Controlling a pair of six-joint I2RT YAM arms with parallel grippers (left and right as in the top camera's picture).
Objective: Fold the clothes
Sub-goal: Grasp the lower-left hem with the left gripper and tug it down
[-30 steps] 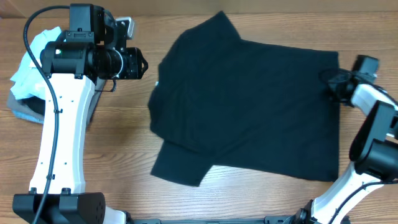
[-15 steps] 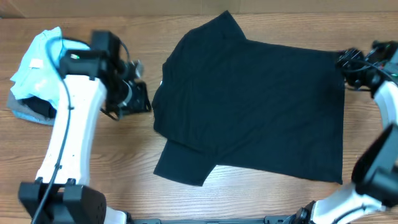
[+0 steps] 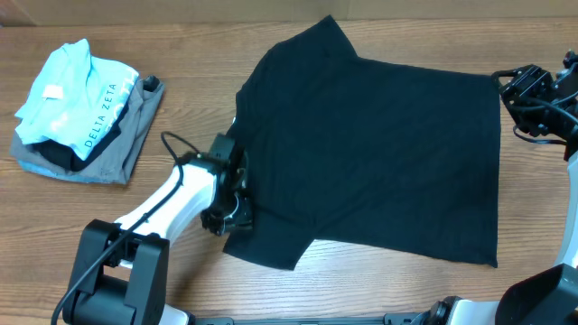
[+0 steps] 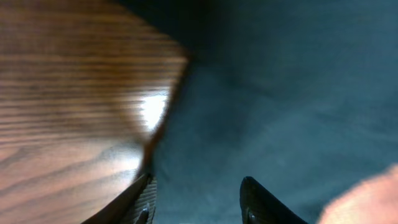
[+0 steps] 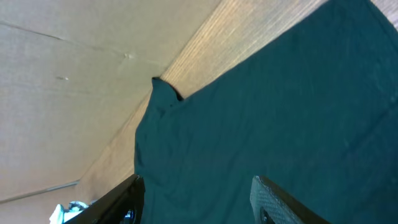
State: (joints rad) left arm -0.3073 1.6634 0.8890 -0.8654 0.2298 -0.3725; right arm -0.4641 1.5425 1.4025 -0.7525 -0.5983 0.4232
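The black T-shirt (image 3: 370, 153) lies spread flat across the middle of the table, one sleeve pointing to the far edge and one to the near left. My left gripper (image 3: 233, 194) sits low at the shirt's left edge. In the left wrist view its jaws (image 4: 199, 208) stand open over the cloth (image 4: 280, 106), right beside the bare wood (image 4: 68, 93). My right gripper (image 3: 512, 88) hovers just off the shirt's far right corner. In the right wrist view it (image 5: 199, 208) is open above the cloth (image 5: 280, 118), holding nothing.
A light blue "DELTA ZETA" shirt (image 3: 68, 95) lies on a grey folded garment (image 3: 135, 135) at the far left of the table. A tan wall (image 5: 74, 68) rises behind the table's far edge.
My left arm swung from the far left down to the shirt's left edge. My right gripper opened, let go of the shirt's right corner and rose well above the table.
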